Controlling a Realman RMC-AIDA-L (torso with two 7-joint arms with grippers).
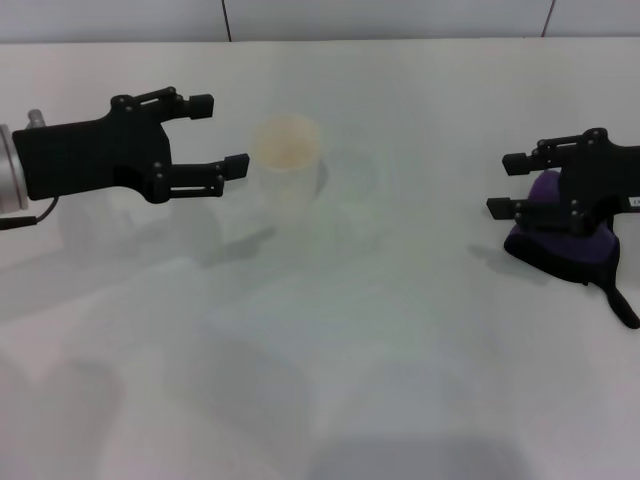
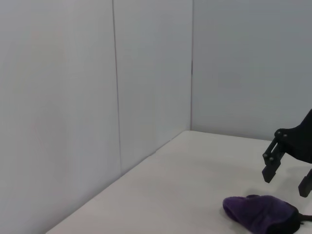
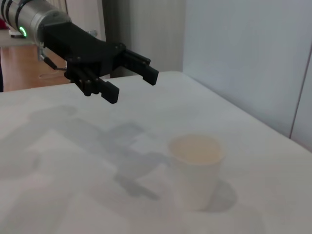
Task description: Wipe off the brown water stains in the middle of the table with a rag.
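- Two grippers over one white table (image 1: 400, 330), well apart, each on its own side.
- Rag (image 1: 560, 245): lies on the table's right side, directly under the right gripper (image 1: 507, 185). Purple body bunched into a low mound; black edging along its lower rim; a thin black strap (image 1: 622, 303) trails out toward the near edge. The left wrist view shows the same mound (image 2: 261, 213) as a soft, fuzzy heap, with the right gripper's two dark fingertips (image 2: 269, 173) hanging just above it and a gap between tip and cloth.
- Right gripper: black, angular, fingers parted by a moderate gap, nothing between them. Whether any part brushes the rag from the head view I cannot tell.
- Left gripper (image 1: 225, 135): black body on a silver wrist, raised above the table's left side, fingers spread wide and empty, tips pointing toward the cup. In the right wrist view it (image 3: 131, 83) hangs clear of the surface, casting a grey shadow below.
- Cup (image 1: 288, 160): translucent whitish, round, upright, beige inside; stands near the table's middle, just beside the left fingertips, not touching.
- Table: smooth, plain, slightly glossy, with faint reflections. No brown stain can be made out on it in any view.
- Backdrop: pale panelled wall (image 2: 97, 97) with thin vertical seams.
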